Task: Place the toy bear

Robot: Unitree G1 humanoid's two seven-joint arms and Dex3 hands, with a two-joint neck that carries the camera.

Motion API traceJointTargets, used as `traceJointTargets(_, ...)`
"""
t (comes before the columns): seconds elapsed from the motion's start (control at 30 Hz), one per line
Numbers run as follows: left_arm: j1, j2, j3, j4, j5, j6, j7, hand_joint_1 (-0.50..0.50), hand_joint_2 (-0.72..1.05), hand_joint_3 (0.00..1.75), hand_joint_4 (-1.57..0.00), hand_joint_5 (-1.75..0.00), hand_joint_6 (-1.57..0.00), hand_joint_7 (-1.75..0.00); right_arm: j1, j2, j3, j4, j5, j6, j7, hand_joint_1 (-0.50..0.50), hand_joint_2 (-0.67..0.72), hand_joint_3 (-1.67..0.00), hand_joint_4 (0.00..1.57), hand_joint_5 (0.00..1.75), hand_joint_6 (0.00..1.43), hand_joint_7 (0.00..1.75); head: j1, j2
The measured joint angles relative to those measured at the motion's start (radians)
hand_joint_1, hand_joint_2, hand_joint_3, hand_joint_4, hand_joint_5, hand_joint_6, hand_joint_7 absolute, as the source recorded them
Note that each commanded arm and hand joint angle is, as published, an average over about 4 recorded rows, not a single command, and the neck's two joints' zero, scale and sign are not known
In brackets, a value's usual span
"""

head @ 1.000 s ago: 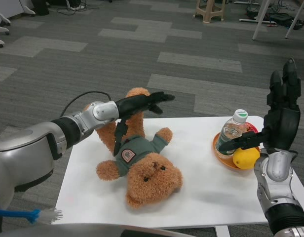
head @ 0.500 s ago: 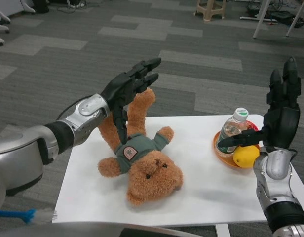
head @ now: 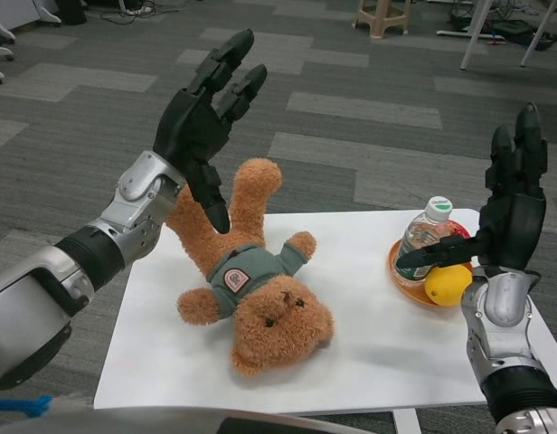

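Observation:
A brown toy bear (head: pixel 251 280) in a green shirt lies on its back on the white table (head: pixel 369 344), head toward me and legs toward the far edge. My left hand (head: pixel 202 122) is raised above the bear's legs with its fingers spread, holding nothing and clear of the bear. My right hand (head: pixel 512 203) stands upright at the table's right side, fingers extended and empty, its thumb reaching toward the bottle.
An orange plate (head: pixel 412 287) at the table's right carries a clear water bottle (head: pixel 421 242) with a white cap and a yellow lemon (head: pixel 448 284). Something blue with white bristles (head: pixel 25 405) shows at the bottom left. Grey carpet lies beyond the table.
My left hand has lifted off the bear's legs, rising up and to the left with its fingers spread. The bear stays lying on the table. My right hand has hardly moved.

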Motion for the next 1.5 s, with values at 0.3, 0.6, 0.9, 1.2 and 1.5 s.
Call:
traceJointTargets(0.3,0.012,0.000,0.038,-0.001,0.007,0.000,0.003,-0.50,-0.70,0.09,0.00,-0.21,0.00,-0.21,0.000,0.003,0.000,0.000,0.000,0.000,0.000,-0.42,0.34,0.00,0.00,0.00,0.00,0.00,0.003,0.002)
traceJointTargets(0.6,0.017,-0.002,0.060,-0.001,0.007,0.000,0.007,-0.50,-0.64,0.09,0.00,-0.21,0.00,-0.21,0.000,0.006,0.000,0.000,0.000,0.000,0.000,-0.42,0.34,0.00,0.00,0.00,0.00,0.00,0.004,0.010)
traceJointTargets(0.9,0.036,-0.002,0.068,-0.011,0.007,0.000,0.014,-0.50,-0.64,0.09,0.00,-0.21,0.00,-0.21,0.000,0.006,0.000,-0.001,0.000,0.000,0.000,-0.42,0.34,0.00,0.00,0.00,0.00,0.00,0.006,0.018)
traceJointTargets(1.2,0.043,-0.002,0.076,-0.026,0.007,0.000,0.016,-0.50,-0.68,0.09,0.00,-0.21,0.00,-0.19,0.000,0.006,0.000,-0.009,0.000,0.000,0.000,-0.42,0.34,0.00,0.00,0.00,0.00,0.00,0.006,0.022)
traceJointTargets(1.5,0.045,-0.002,0.079,-0.027,0.007,0.000,0.016,-0.50,-0.66,0.09,0.00,-0.21,0.00,-0.21,0.000,0.006,0.000,-0.009,0.000,0.000,0.000,-0.42,0.34,0.00,0.00,0.00,0.00,0.00,0.006,0.023)
